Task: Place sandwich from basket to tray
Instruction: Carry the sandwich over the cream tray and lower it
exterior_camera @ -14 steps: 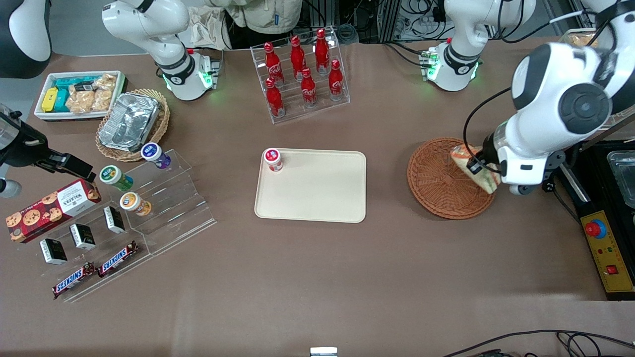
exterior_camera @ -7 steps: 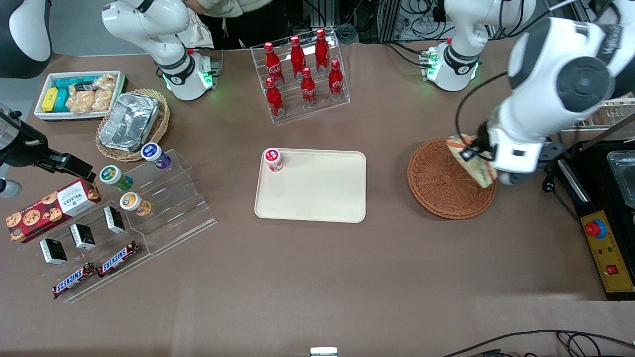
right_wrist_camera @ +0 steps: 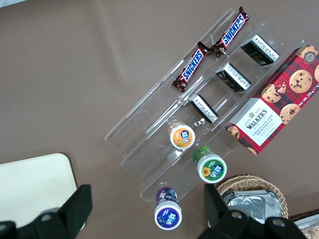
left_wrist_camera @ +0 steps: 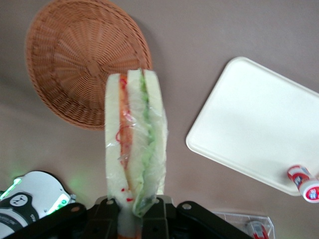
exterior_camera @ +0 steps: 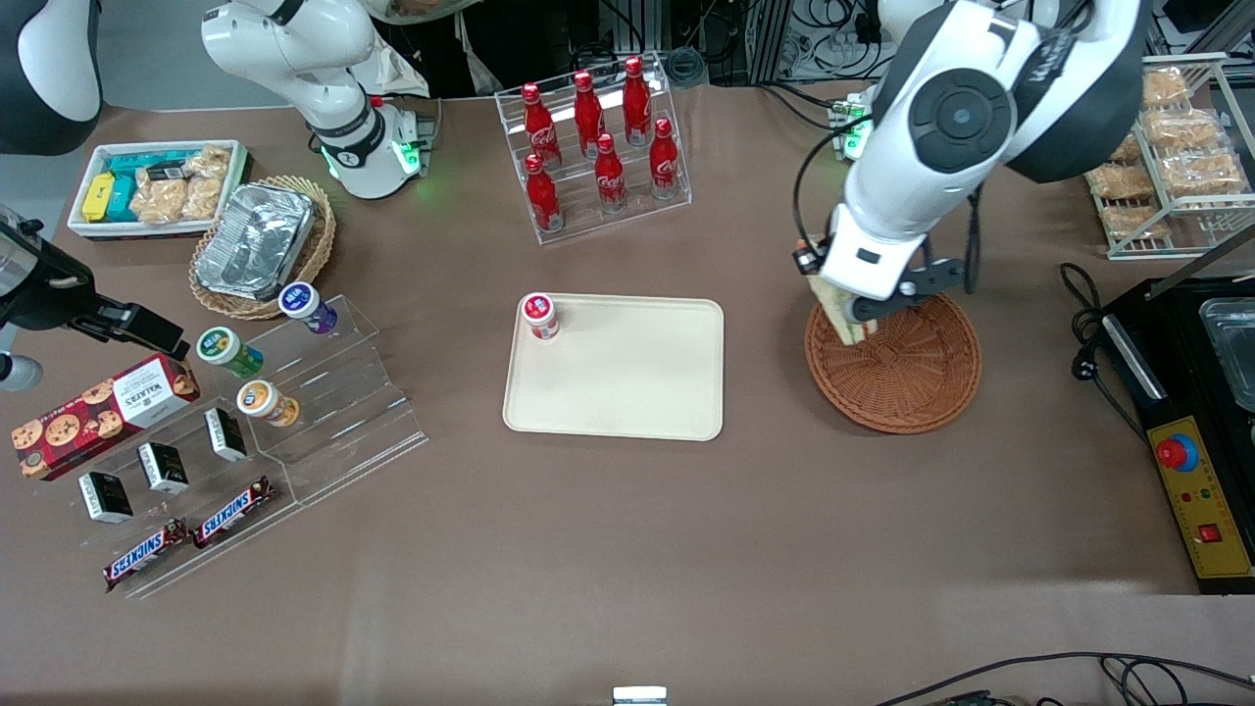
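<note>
The sandwich (left_wrist_camera: 134, 144), a pale wedge in clear film with red and green filling, is held upright by my left gripper (left_wrist_camera: 133, 213), which is shut on its base. In the front view the sandwich (exterior_camera: 835, 312) hangs in the air over the rim of the reddish-brown basket (exterior_camera: 907, 378) on the tray's side, and the arm's wrist covers most of the gripper (exterior_camera: 845, 302). The basket (left_wrist_camera: 79, 55) holds nothing. The cream tray (exterior_camera: 627, 382) lies flat on the table beside the basket, toward the parked arm's end, with bare brown table between them.
A small red-and-white jar (exterior_camera: 539, 316) stands on one corner of the tray. A clear rack of red cola bottles (exterior_camera: 598, 147) stands farther from the front camera. A wire snack rack (exterior_camera: 1167, 137) and a black control box (exterior_camera: 1201, 490) are at the working arm's end.
The gripper has carried the sandwich up and across the basket, from the rim at the working arm's end to the rim nearest the tray.
</note>
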